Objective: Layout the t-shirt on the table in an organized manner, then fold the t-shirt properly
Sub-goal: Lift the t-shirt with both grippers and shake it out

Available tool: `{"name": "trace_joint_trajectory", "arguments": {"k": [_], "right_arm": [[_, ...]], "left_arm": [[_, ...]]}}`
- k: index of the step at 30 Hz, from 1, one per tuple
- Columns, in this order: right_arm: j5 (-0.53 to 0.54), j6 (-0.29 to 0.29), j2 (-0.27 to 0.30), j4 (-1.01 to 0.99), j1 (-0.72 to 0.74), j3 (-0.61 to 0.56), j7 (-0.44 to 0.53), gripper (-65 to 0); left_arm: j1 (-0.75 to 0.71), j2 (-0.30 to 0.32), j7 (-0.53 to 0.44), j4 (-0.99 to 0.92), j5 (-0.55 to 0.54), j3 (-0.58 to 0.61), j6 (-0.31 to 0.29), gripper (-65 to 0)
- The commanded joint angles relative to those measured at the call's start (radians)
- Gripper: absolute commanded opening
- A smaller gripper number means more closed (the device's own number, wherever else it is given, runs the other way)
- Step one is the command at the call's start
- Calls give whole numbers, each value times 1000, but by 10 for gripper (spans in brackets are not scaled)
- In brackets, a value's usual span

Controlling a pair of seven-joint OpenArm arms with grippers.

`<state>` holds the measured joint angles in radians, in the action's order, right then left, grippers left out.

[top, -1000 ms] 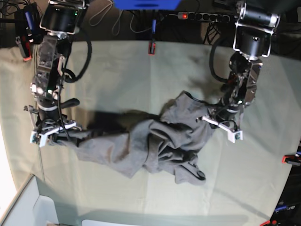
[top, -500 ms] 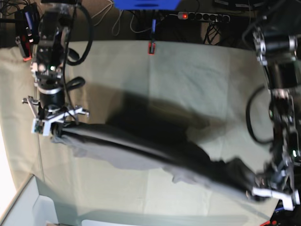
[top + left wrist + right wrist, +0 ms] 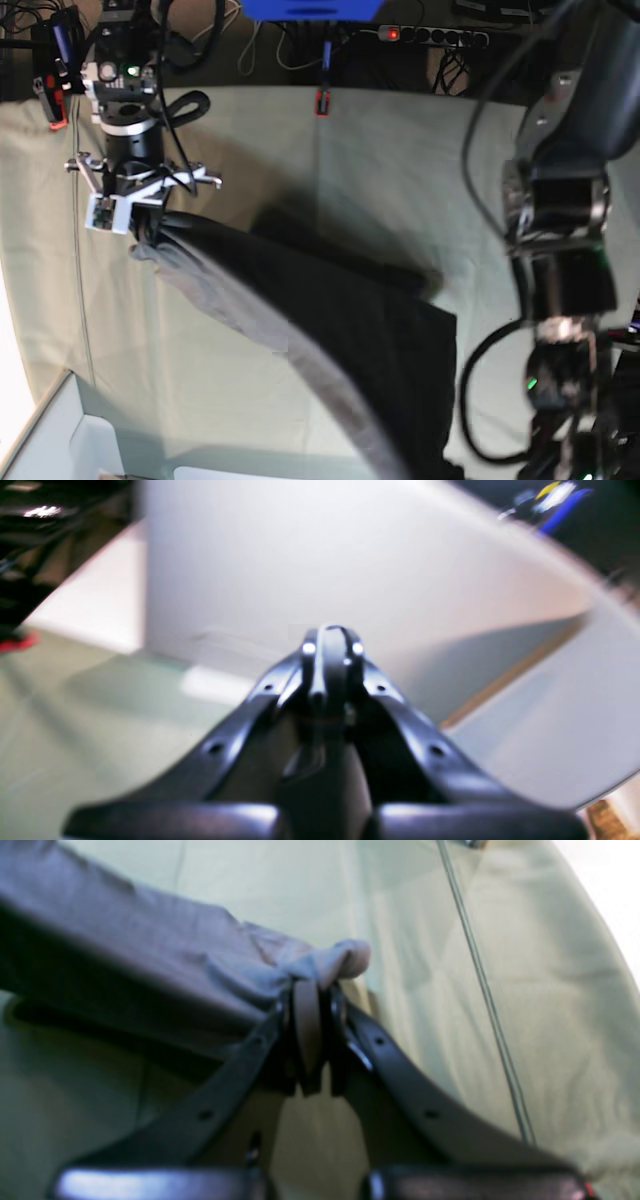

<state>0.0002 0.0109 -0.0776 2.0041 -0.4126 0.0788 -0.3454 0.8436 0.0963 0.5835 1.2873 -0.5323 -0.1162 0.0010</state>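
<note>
T-shirt (image 3: 300, 330): stretched above surface (image 3: 380, 170), raised. Right hand (image 3: 310, 990): clenched on shirt edge. Left hand (image 3: 330, 635): fingers pressed together, blurred; grasp of cloth not discernible.

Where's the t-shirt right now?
In the base view the t-shirt stretches diagonally from the right end effector at upper left toward the bottom right, lifted above the table.

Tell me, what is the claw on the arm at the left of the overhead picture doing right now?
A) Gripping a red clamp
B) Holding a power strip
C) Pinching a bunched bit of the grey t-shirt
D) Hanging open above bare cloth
C: in the right wrist view the right gripper is closed on a bunched corner of the t-shirt, and the overhead view shows the shirt stretching away from it above the table.
</note>
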Motion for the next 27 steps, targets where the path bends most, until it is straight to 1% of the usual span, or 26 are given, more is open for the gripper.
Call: {"name": "trace_joint_trajectory", "arguments": {"k": [1,6,11,13,15,16,17,18,20,22,23,25,26,27], "right_arm": [[-2,-4,0,22,2,3,35,-650],[-4,-4,-6,24,-2,51,35,-650],[-4,-4,-12,30,-1,106,39,-650],[-4,-4,-12,28,-1,126,59,-650],[-4,-4,-12,27,-1,131,64,-650],[-4,-4,-12,27,-1,132,64,-650],[-4,-4,-12,27,-1,132,64,-650],[-4,-4,-12,27,-1,132,64,-650],[-4,-4,-12,27,-1,132,64,-650],[-4,-4,-12,27,-1,132,61,-650],[-4,-4,-12,25,-1,131,58,-650],[-4,-4,-12,24,-1,131,58,-650],[-4,-4,-12,22,-1,131,58,-650],[-4,-4,-11,22,5,129,56,-650]], "left_arm": [[62,-22,-30,13,-5,-1,-6,-648],[153,-135,-33,-102,-5,-1,-6,-648],[234,-234,-136,-237,-5,10,-2,-648],[266,-253,-179,-295,-5,40,1,-648],[286,-253,-225,-357,-5,85,1,-648],[291,-253,-245,-390,-5,117,1,-644],[294,-253,-265,-429,-5,158,1,-626],[296,-253,-280,-466,-5,200,1,-599],[296,-253,-308,-550,-13,281,-2,-502],[289,-253,-320,-611,-15,350,-3,-370],[273,-253,-325,-627,-16,370,-5,-306],[225,-253,-326,-610,-16,379,-5,-209],[197,-253,-326,-593,-13,379,-5,-173],[171,-253,-326,-568,-7,379,-5,-151]]}}
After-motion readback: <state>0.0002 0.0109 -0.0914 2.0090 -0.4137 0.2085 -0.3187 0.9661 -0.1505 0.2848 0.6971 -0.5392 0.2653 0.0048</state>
